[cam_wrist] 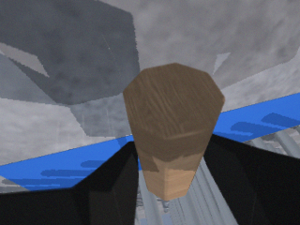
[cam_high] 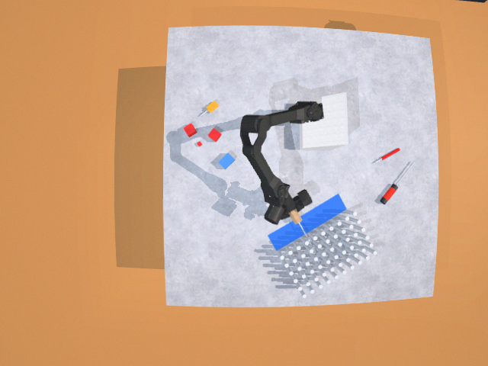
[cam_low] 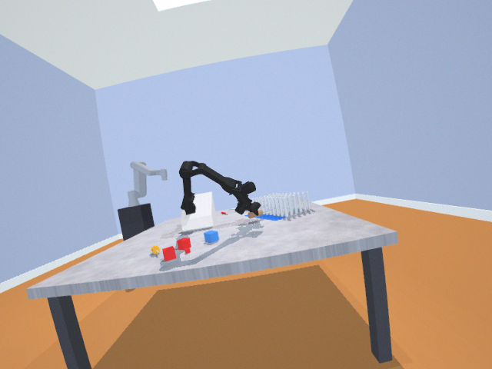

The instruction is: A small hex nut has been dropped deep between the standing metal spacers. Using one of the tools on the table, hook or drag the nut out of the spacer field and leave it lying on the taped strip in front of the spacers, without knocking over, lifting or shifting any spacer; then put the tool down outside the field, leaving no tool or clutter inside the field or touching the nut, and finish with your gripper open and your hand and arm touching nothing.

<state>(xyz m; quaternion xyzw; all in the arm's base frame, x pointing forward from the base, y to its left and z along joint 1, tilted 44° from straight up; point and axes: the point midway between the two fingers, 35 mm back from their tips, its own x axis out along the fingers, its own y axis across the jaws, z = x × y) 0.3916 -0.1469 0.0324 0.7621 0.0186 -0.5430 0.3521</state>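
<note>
My gripper (cam_high: 293, 213) (cam_low: 252, 212) (cam_wrist: 168, 143) is shut on the wooden handle (cam_high: 296, 217) (cam_low: 256, 214) (cam_wrist: 173, 103) of a tool, over the near side of the blue taped strip (cam_high: 332, 203) (cam_low: 274, 217) (cam_wrist: 234, 119). The tool's thin pale shaft (cam_high: 301, 228) crosses above the strip toward the front row of the spacers (cam_high: 335, 257) (cam_low: 294, 204) (cam_wrist: 216, 206). Its far end is hard to make out among them. The spacers stand upright in rows. The hex nut cannot be made out in any view.
A white block (cam_high: 329, 126) (cam_low: 203, 210) is by the arm's base. A blue cube (cam_high: 226, 160) (cam_low: 211, 236), red cubes (cam_high: 190, 130) (cam_low: 169, 254) and a yellow-handled tool (cam_high: 212, 106) (cam_low: 154, 249) lie left. A red-and-black screwdriver (cam_high: 389, 194) and a thin red tool (cam_high: 390, 153) lie right.
</note>
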